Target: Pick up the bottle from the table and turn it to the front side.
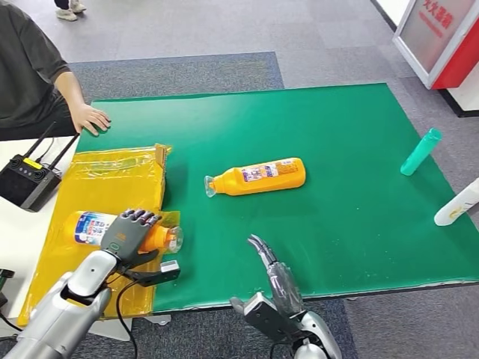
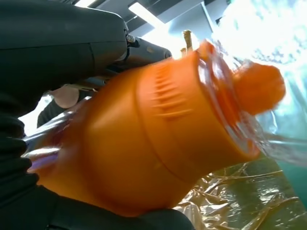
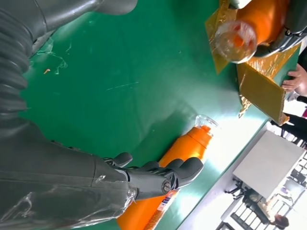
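My left hand (image 1: 131,233) grips an orange bottle (image 1: 96,228) with a blue and white label and a clear cap, lying over the yellow plastic-wrapped cardboard (image 1: 107,179) at the table's left. Up close, the orange bottle (image 2: 145,134) fills my left hand's grasp, clear cap (image 2: 260,96) pointing away. A second orange bottle (image 1: 260,176) lies on its side mid-table, label up, clear cap to the left. My right hand (image 1: 271,273) hovers open near the front edge, short of that bottle (image 3: 173,172). The held bottle's cap (image 3: 235,40) is also seen from the right wrist.
A green mat (image 1: 339,224) covers the table. A teal bottle (image 1: 420,151) and a white bottle (image 1: 457,203) stand at the right edge. A person's hand (image 1: 90,118) rests on the far left corner. A black remote (image 1: 25,178) sits on a white surface at left.
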`<action>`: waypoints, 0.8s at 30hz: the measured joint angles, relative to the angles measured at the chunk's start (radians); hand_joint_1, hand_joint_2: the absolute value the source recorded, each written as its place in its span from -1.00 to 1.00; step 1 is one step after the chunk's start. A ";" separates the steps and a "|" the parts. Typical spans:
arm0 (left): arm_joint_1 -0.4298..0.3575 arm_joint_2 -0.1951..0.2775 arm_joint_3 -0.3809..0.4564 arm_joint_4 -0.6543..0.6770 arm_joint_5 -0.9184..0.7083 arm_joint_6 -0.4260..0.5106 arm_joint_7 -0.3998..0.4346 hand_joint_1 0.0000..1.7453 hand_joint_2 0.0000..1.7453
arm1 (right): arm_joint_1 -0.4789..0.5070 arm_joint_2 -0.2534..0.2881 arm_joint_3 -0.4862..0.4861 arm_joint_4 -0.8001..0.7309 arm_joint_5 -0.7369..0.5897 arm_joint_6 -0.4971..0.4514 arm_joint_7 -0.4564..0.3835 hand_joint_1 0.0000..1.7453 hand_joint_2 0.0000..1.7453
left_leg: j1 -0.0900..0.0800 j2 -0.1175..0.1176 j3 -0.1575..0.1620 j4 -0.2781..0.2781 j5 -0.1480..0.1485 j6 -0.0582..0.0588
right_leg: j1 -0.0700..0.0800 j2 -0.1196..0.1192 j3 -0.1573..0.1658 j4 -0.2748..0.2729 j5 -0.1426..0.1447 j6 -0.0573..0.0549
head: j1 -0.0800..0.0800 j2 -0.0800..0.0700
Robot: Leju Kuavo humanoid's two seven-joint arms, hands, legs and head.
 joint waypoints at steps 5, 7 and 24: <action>-0.015 -0.021 -0.012 0.026 0.009 0.000 0.013 -1.00 1.00 | 0.004 -0.004 0.000 0.000 -0.001 -0.005 0.001 -1.00 1.00 | 0.000 0.000 0.000 0.000 0.000 0.000 | 0.000 0.000 0.000 0.000 0.000 0.000 | 0.000 0.000; -0.017 -0.030 -0.013 0.030 0.039 0.000 0.010 -1.00 1.00 | 0.007 -0.006 0.000 0.000 -0.002 -0.010 0.003 -1.00 1.00 | 0.000 0.000 0.000 0.000 0.000 0.000 | 0.000 0.000 0.000 0.000 0.000 0.000 | 0.000 0.000; 0.312 -0.231 0.127 -0.231 0.939 -0.006 -0.436 -1.00 0.50 | 0.140 -0.078 -0.045 -0.090 -0.128 -0.031 -0.086 -1.00 1.00 | -0.001 0.000 0.000 0.000 -0.004 0.001 | -0.002 0.000 0.000 -0.001 -0.001 0.001 | 0.000 0.000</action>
